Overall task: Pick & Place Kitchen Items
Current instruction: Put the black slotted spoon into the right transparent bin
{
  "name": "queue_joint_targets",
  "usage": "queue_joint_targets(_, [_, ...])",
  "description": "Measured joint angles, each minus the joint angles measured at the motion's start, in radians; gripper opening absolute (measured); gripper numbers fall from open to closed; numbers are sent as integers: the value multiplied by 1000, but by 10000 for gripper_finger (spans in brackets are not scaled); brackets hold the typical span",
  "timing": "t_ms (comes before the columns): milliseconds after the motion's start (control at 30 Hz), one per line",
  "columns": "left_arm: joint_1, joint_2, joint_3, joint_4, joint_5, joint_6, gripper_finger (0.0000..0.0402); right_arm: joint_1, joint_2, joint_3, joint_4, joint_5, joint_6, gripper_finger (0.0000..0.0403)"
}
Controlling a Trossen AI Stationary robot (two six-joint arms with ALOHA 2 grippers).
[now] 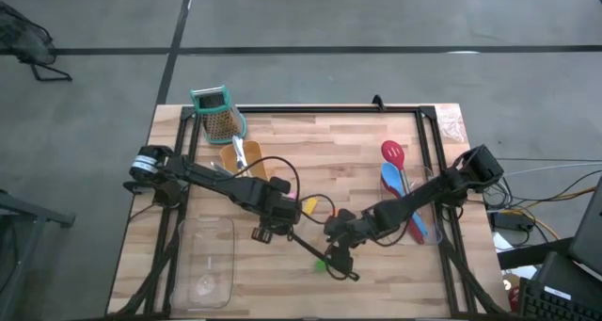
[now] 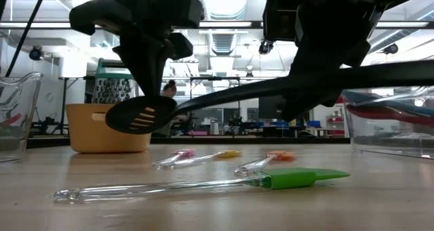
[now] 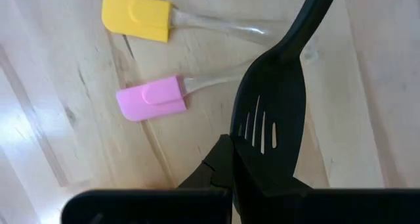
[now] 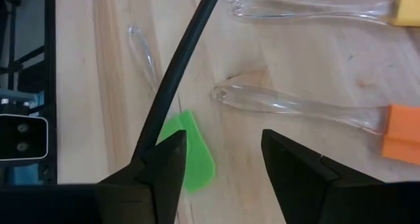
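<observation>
The black slotted plastic spoon (image 2: pixel 139 114) is held above the counter (image 1: pixel 310 142) by its head, clamped in the left tool (image 3: pixel 231 159). Its long handle runs past the right tool (image 4: pixel 223 155), whose fingers stand partly open. Below the spoon, the pink (image 3: pixel 149 98), yellow (image 3: pixel 136 17), orange (image 4: pixel 401 133) and green (image 2: pixel 297 178) clear-handled spatulas lie loose and unsorted. Red (image 1: pixel 392 154) and blue (image 1: pixel 392 180) spoons already rest beyond them. Most placing is judged left. No writing can be read.
</observation>
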Motion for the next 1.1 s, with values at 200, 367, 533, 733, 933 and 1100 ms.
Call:
queue_joint_targets(200, [2,0,7,-39,-29,13,0,0,0,0,0,4,-1,166])
queue_joint_targets(367, [0,0,4,-60,-19,-3,0,-14,0,0,1,31,-12,161])
queue_joint_targets(533, [0,0,0,-84,-38,-15,0,-30,0,0,41,57,-30,179])
queue_joint_targets(733, [0,0,-6,-89,-58,-26,0,-32,0,1,122,39,-70,217])
queue_joint_targets(933, [0,0,28,-83,-81,-7,0,-28,0,-5,128,33,-65,240])
queue_joint_targets(1100, [0,0,71,-85,-80,8,0,-28,0,-17,128,50,-55,254])
